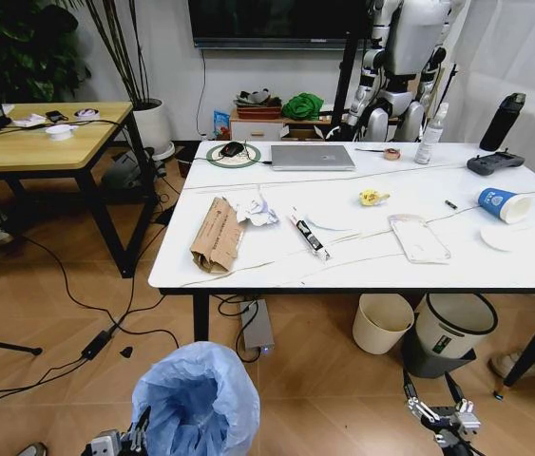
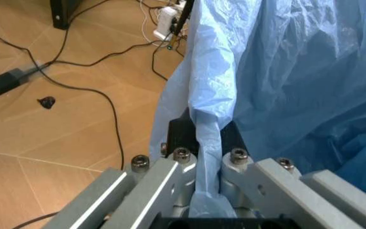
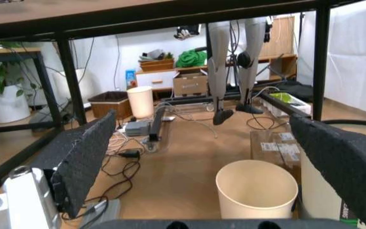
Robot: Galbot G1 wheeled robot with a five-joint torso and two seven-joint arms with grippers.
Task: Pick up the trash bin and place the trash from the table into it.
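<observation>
The left gripper (image 2: 207,164) is pinching the light-blue bag at the rim of the trash bin (image 1: 197,399), holding it low in front of the table (image 1: 343,271). The right gripper (image 1: 433,397) is hanging beside it, fingers spread apart, while cardboard (image 1: 217,234) and a blue cup (image 1: 504,204) are lying on the tabletop.

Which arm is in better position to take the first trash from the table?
Likely the right: its gripper hangs open and free, while the left gripper is clamped on the trash bin.
</observation>
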